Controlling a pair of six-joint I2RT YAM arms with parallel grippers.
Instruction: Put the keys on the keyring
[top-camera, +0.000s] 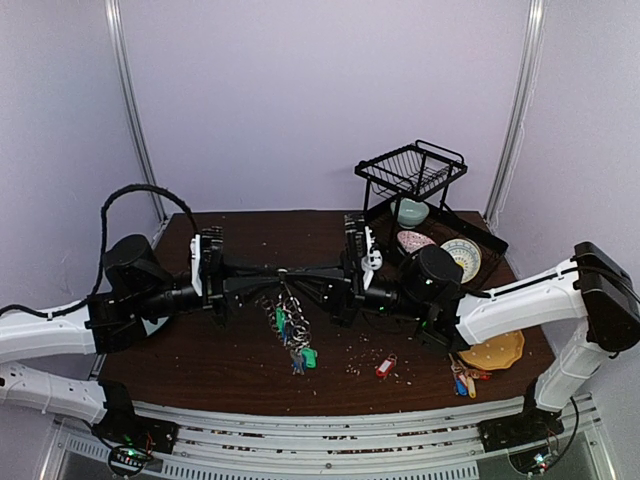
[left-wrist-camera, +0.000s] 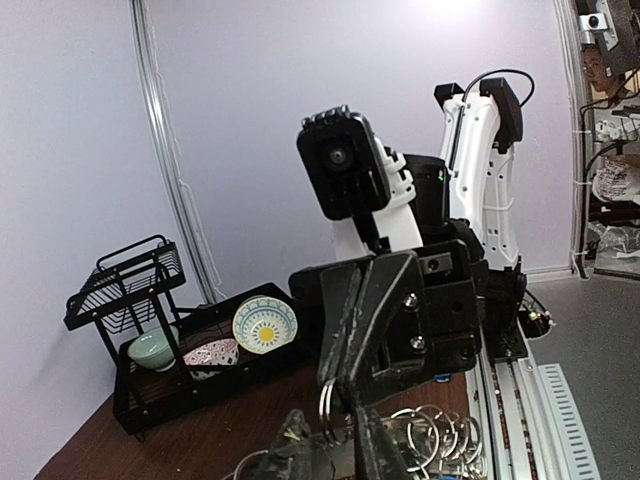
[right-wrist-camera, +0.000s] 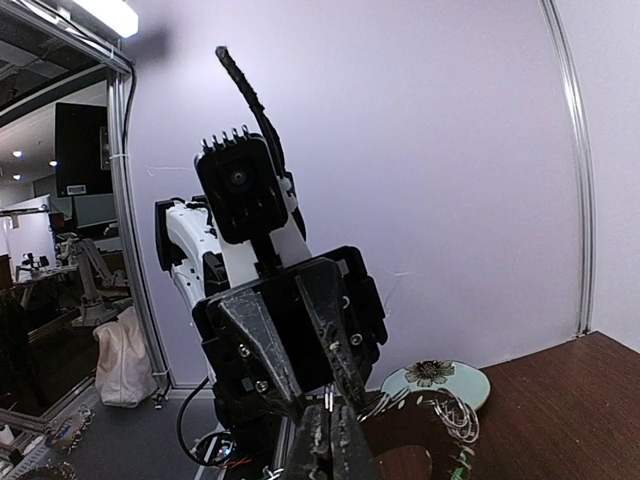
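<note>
One red-tagged key (top-camera: 385, 366) lies near the hanging keyring (top-camera: 290, 315), dish rack (top-camera: 412, 165) behind.

- Black wire rack (top-camera: 412, 170), far right of the brown tabletop (top-camera: 200, 360).
- Teal bowl (top-camera: 412, 211) and patterned plate (top-camera: 461, 258) in its tray.
- Yellow plate (top-camera: 492, 351) near the right edge.

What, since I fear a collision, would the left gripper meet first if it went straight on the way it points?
The left gripper points at the right gripper, tip to tip; it would likely meet the keyring between them first, then that gripper.
</note>
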